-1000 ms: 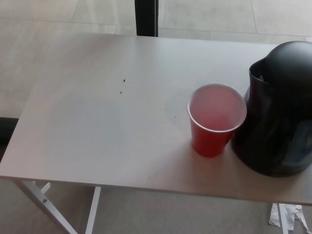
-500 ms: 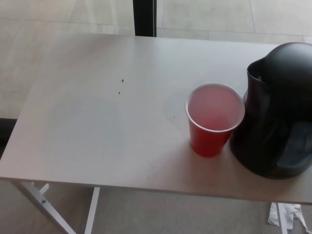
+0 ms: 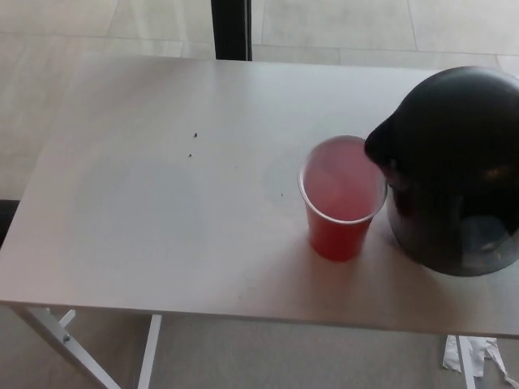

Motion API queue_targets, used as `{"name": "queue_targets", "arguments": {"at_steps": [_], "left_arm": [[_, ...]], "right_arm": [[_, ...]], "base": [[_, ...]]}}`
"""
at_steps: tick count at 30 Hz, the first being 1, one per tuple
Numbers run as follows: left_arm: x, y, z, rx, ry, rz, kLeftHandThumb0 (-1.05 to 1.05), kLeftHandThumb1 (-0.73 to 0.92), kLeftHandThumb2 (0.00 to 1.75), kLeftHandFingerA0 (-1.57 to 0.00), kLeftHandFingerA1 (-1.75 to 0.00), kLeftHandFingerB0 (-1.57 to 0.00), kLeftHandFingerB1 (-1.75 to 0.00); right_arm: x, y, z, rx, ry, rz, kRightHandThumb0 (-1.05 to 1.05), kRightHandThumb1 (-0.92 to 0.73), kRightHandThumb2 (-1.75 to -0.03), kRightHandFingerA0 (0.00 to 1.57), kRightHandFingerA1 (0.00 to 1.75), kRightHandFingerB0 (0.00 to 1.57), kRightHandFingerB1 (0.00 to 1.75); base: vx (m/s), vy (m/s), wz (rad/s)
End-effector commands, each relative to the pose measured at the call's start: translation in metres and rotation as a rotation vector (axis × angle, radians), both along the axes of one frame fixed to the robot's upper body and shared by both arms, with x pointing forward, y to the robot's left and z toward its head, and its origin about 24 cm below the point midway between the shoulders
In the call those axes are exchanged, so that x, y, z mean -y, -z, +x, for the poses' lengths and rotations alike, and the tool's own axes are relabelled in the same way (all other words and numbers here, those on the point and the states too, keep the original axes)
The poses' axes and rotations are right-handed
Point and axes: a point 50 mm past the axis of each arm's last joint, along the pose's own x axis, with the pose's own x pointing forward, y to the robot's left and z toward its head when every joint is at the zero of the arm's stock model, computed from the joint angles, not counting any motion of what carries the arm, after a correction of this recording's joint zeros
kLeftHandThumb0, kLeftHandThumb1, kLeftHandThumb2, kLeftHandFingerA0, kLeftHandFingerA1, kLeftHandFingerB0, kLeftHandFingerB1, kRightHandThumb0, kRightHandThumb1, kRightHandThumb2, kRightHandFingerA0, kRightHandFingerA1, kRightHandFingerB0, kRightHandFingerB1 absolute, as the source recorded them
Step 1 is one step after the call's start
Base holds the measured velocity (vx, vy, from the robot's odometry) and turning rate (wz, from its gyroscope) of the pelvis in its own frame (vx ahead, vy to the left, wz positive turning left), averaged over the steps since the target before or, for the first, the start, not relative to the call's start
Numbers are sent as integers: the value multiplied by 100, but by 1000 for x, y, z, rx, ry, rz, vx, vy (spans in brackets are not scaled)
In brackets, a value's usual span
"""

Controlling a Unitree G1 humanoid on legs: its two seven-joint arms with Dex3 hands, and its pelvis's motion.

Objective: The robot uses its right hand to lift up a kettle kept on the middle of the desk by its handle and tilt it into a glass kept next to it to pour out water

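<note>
A black kettle (image 3: 454,162) is held at the right edge of the head view above the white desk (image 3: 162,211), partly cut off by the picture edge. It leans to the left, and its spout (image 3: 379,150) hangs over the right rim of a red cup (image 3: 332,231). The cup stands upright just left of the kettle, and its inside looks pale pink. I cannot make out any water stream. The kettle's handle is out of the picture. Neither of my hands shows.
Two small dark specks (image 3: 193,144) lie on the desk's left half. A dark post (image 3: 231,28) rises behind the far edge. White desk legs (image 3: 61,332) and crumpled white paper (image 3: 474,361) show on the floor below.
The kettle has tipped to the left, bringing its spout over the cup's rim. The whole picture has also shifted slightly left, so the camera moved. The cup stays in place.
</note>
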Motion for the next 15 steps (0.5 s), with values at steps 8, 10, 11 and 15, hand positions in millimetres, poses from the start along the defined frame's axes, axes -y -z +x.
{"name": "queue_targets", "arguments": {"at_steps": [8, 10, 11, 15], "left_arm": [[-6, -10, 4, 10, 0, 23, -105, 45, 117, -118, -90, -71, -143], [-6, -10, 5, 4, 4, 25, -105, 43, 121, -128, -75, -71, -147], [-6, -10, 5, 3, 8, 36, -105, 45, 122, -126, -78, -70, -146], [-5, -9, 5, 9, 0, 25, -105, 47, 116, -124, -86, -74, -141]], "right_arm": [[-27, -25, 7, 58, -108, -51, -14, -43, -129, 93, 172, 85, 157], [-29, -29, 7, 21, -53, -108, -14, -42, -127, 92, 172, 85, 155], [-30, -29, 8, -10, 5, -131, -19, -46, -115, 122, 138, 101, 121], [-30, -34, 12, -70, 88, -157, -18, -48, -113, 122, 135, 91, 108]], "base": [[0, 0, 0], [0, 0, 0], [0, 0, 0], [0, 0, 0]]}}
